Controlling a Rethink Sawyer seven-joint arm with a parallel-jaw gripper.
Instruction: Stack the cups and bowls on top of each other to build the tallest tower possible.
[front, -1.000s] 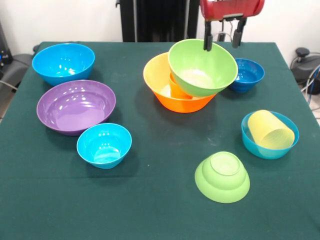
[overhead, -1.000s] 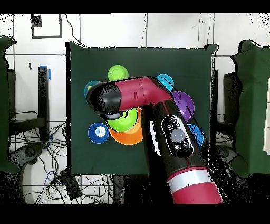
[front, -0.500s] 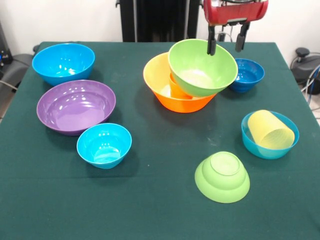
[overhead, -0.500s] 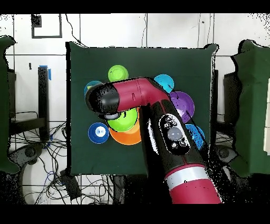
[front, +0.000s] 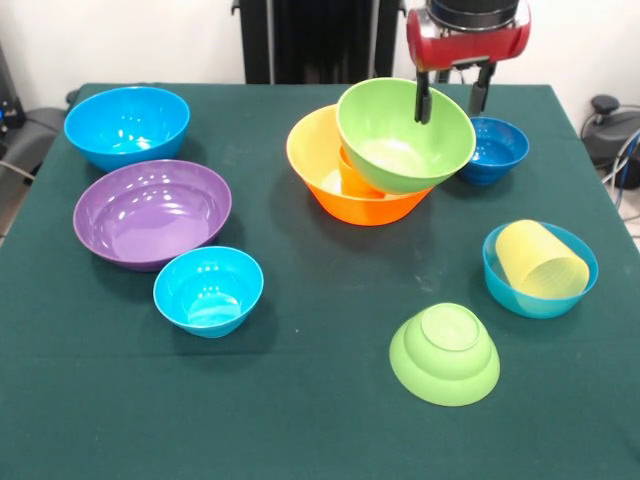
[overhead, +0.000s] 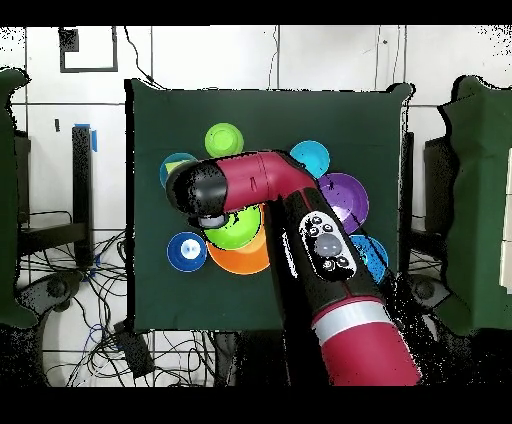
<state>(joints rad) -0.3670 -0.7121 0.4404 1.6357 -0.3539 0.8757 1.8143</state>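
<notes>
My gripper (front: 452, 108) is open at the back of the table. One finger hangs inside the large lime green bowl (front: 400, 140) and the other outside its far rim. That bowl leans tilted on an orange cup (front: 353, 176), which stands in the large orange bowl (front: 340, 205). A pale yellow cup (front: 541, 260) lies on its side in a small light blue bowl (front: 500, 278). A small lime green bowl (front: 444, 353) sits upside down at the front. In the overhead view the arm (overhead: 262, 185) hides the gripper.
A dark blue small bowl (front: 497, 150) stands just right of the gripper. On the left are a large blue bowl (front: 127, 125), a purple bowl (front: 152, 212) and another small light blue bowl (front: 208, 290). The green tablecloth (front: 320, 400) is bare at the front.
The gripper has come down a little, so its fingers now reach across the rim of the large green bowl. No bowl or cup has moved.
</notes>
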